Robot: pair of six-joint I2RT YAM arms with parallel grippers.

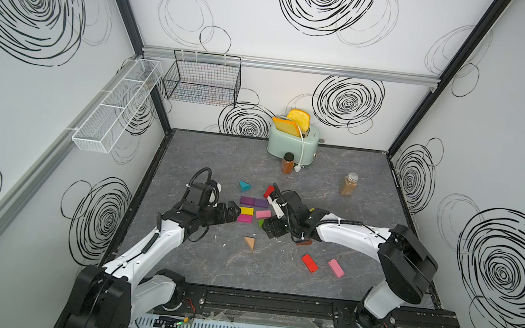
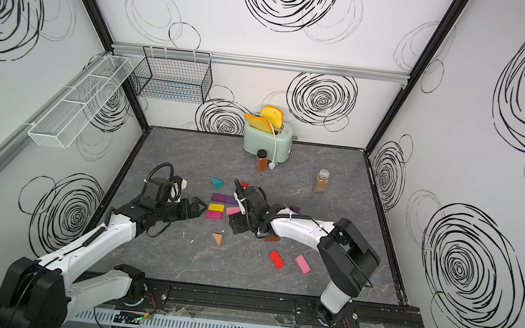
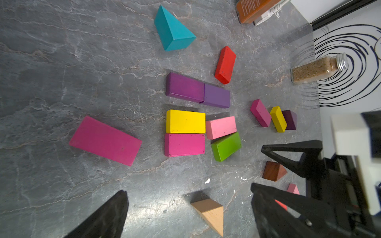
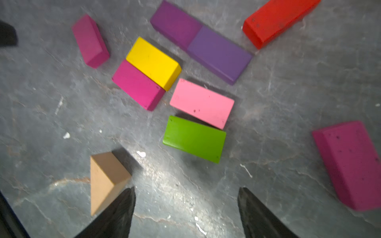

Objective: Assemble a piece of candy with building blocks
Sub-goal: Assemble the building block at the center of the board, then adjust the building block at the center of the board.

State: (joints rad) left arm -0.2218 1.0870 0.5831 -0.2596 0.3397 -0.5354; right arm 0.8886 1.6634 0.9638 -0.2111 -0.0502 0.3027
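So we are mid-build: our right gripper (image 4: 186, 189) stands open and empty, the green brick (image 4: 193, 139) just ahead of its jaws, askew beside the pink brick (image 4: 202, 103). Our left gripper (image 3: 187, 188) gapes wide, empty too. Next, we judge, green needs squaring against pink.

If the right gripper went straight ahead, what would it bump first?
Likely the green block, lying straight ahead of the right gripper in its wrist view, though depth is unclear.
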